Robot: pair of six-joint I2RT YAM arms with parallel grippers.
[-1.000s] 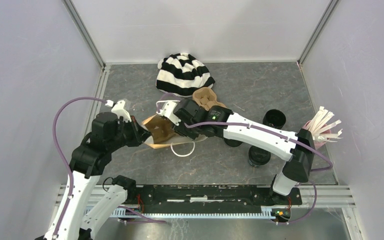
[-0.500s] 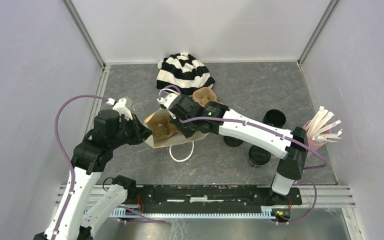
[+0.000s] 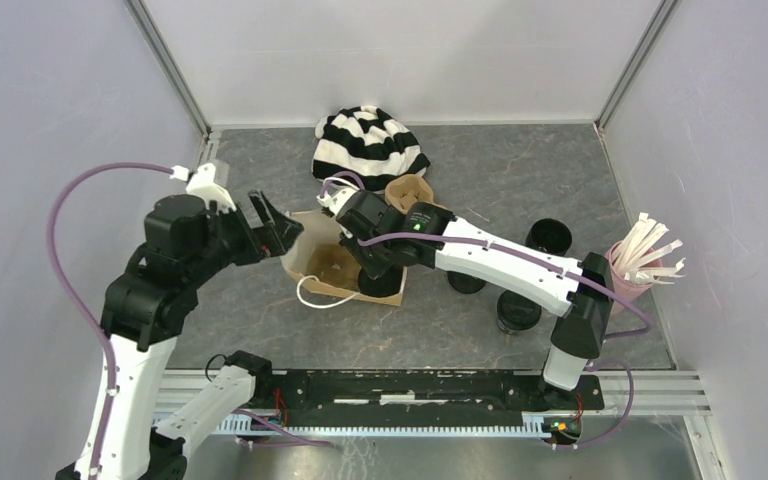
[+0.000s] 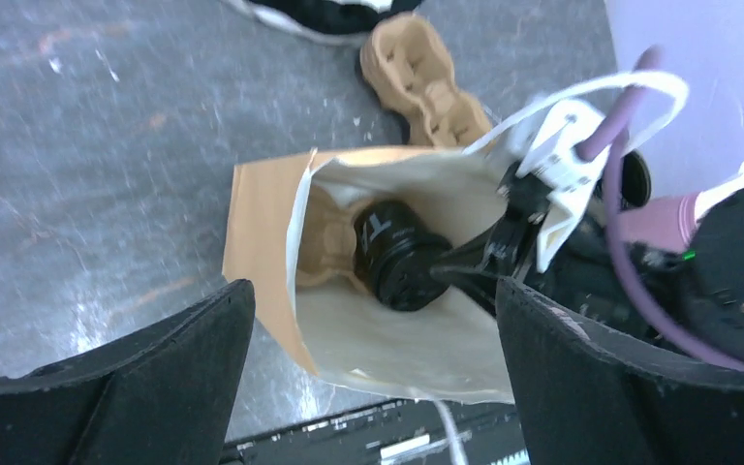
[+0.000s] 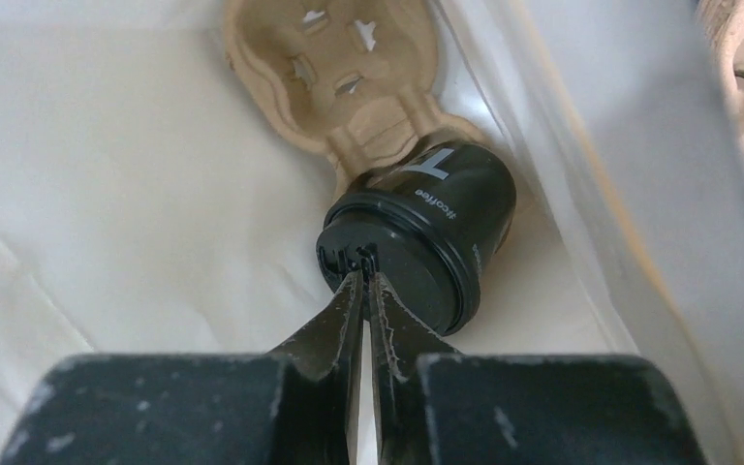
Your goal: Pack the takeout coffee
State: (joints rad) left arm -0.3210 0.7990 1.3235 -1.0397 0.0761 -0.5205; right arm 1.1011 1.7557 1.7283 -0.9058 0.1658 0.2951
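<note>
Closest to the near edge of the worktop [image 3: 520, 180], right of the middle, a black lidded cup [image 3: 518, 312] stands by itself. A little farther in and left of centre, the brown paper bag [image 4: 252, 252] has its mouth turned upward. The left gripper [image 3: 280, 215] hangs just outside that mouth, its jaws spread wide with nothing between them. The right gripper [image 5: 363, 271] reaches into the bag, its jaws drawn almost together and their tips at the lid of the coffee cup [image 5: 436, 223]. This cup is tilted against the cardboard carrier [image 5: 339, 58] deep inside. Farther back another black cup [image 3: 548, 237] stands right of centre. A pink cup of white sticks [image 3: 628, 270] sits at the right edge. Beyond the bag lies a spare carrier [image 3: 410, 193], and beyond that, toward the far edge, a striped hat [image 3: 365, 148].
</note>
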